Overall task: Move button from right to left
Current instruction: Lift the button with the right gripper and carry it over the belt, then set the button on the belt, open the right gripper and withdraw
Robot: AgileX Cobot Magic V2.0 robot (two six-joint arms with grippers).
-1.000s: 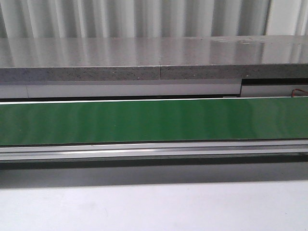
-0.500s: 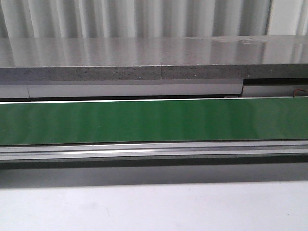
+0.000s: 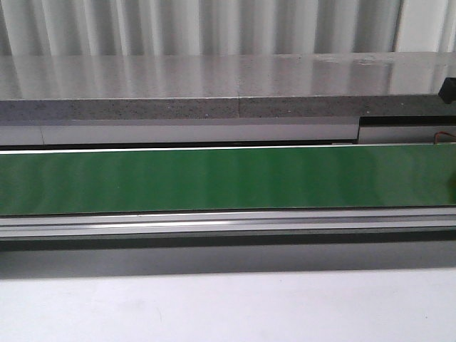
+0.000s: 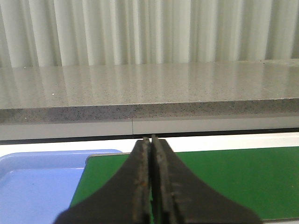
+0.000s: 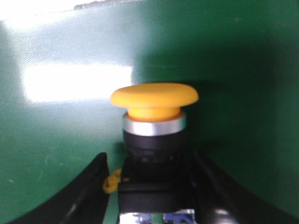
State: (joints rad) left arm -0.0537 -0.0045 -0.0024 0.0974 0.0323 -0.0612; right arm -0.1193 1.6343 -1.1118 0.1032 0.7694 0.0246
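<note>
The button (image 5: 154,140) shows only in the right wrist view, lying on its side on the green belt (image 3: 228,178) between the two black fingers (image 5: 88,186) of the right gripper (image 5: 152,196). The jaws flank its black body closely; whether they are pressing on it or merely alongside cannot be told. In the front view only a dark part at the far right edge appears, and the button itself is not seen there.

The left gripper (image 4: 150,186) has its jaws together, holding nothing, above the left end of the belt beside a blue tray (image 4: 37,182).

Handling, as a judgement: the button is small, rigid and probably light. The domed orange-yellow cap is smooth plastic and overhangs a bright metal ring; grip there would likely slip. Take hold behind the ring, on the blocky black body, whose flat sides suit parallel jaws. The belt surface is finely textured; the stone-look ledge (image 3: 214,85) behind is polished and speckled.
</note>
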